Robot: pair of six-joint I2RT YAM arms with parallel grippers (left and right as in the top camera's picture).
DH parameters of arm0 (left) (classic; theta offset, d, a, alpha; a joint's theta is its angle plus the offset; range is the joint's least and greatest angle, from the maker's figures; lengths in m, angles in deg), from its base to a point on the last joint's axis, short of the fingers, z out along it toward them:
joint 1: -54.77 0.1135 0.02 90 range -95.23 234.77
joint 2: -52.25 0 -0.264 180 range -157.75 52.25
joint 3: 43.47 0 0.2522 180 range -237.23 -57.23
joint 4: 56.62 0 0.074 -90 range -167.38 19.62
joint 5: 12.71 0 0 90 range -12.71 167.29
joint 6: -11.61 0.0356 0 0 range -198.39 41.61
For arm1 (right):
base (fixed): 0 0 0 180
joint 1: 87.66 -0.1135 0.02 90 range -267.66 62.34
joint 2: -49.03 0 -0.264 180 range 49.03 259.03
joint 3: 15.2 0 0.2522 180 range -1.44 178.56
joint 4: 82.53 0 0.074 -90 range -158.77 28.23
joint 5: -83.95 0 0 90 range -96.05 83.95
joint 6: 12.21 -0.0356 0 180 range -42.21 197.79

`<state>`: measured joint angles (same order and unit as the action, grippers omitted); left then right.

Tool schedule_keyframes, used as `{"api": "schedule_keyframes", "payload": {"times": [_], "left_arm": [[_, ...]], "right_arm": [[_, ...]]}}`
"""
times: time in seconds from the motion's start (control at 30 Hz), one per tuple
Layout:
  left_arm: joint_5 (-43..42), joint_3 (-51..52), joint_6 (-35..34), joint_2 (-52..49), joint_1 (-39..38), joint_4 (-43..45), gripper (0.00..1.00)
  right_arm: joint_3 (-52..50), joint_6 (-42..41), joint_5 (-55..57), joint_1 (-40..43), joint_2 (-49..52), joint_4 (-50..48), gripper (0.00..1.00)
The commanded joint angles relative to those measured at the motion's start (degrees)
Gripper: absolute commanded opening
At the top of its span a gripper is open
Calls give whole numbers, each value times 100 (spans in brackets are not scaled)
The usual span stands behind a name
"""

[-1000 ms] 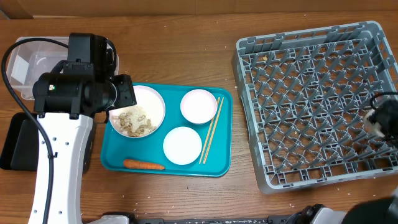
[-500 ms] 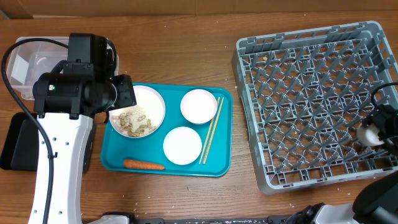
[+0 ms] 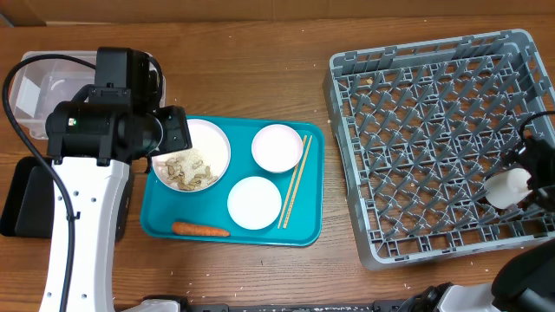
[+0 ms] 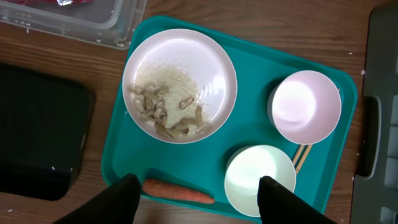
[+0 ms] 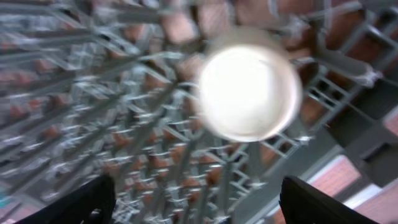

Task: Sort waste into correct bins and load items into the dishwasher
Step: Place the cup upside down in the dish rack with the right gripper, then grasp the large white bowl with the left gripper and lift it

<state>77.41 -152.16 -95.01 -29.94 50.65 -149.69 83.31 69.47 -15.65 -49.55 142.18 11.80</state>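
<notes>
Cup point(image 3: 506, 188) now lower in rack point(image 3: 416, 130), ahead of splayed right claw point(image 5: 199, 186)

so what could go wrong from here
1. The small cup lies among the rack pegs below the open right fingers; that view is blurred, so it may be unseated and tip.
2. The carrot lies close to a bowl, under the open left fingers; a grab might bump the bowl.

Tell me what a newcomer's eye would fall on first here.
The teal tray at centre-left grabs attention: it carries a white plate of beige scraps and rice, two empty bowls, chopsticks and an orange carrot. To its right sprawls the big grey dish rack, with a small white cup near its right edge.
</notes>
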Motion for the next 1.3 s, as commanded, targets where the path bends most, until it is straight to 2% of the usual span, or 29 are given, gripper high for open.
{"api": "schedule_keyframes", "payload": {"times": [0.0,0.1,0.3,0.4,0.53,0.7,0.73,1.03,1.27], "left_arm": [[90,-48,-79,9,20,-61,63],[94,-48,-87,9,22,-157,68],[7,-48,-164,9,24,-214,69],[-262,-24,-160,0,4,-201,67],[-317,240,-136,-33,-219,-125,65],[-660,1154,-118,-33,-761,168,63],[-734,1419,-118,-33,-890,275,64],[-745,3215,-391,-190,-1508,1375,65],[-966,3856,-509,-688,-1508,2173,64]], "right_arm": [[684,260,-796,-391,-439,26,87],[949,492,-1228,-1309,-857,-149,89],[944,507,-1019,-3230,-968,-358,89],[944,203,-789,-3915,-855,-354,89],[938,229,-527,-4568,-706,-208,90],[938,236,-208,-4765,-654,94,95],[938,254,-184,-4763,-654,136,100],[938,426,17,-4758,-654,328,100],[938,426,17,-4758,-654,337,100]]}}
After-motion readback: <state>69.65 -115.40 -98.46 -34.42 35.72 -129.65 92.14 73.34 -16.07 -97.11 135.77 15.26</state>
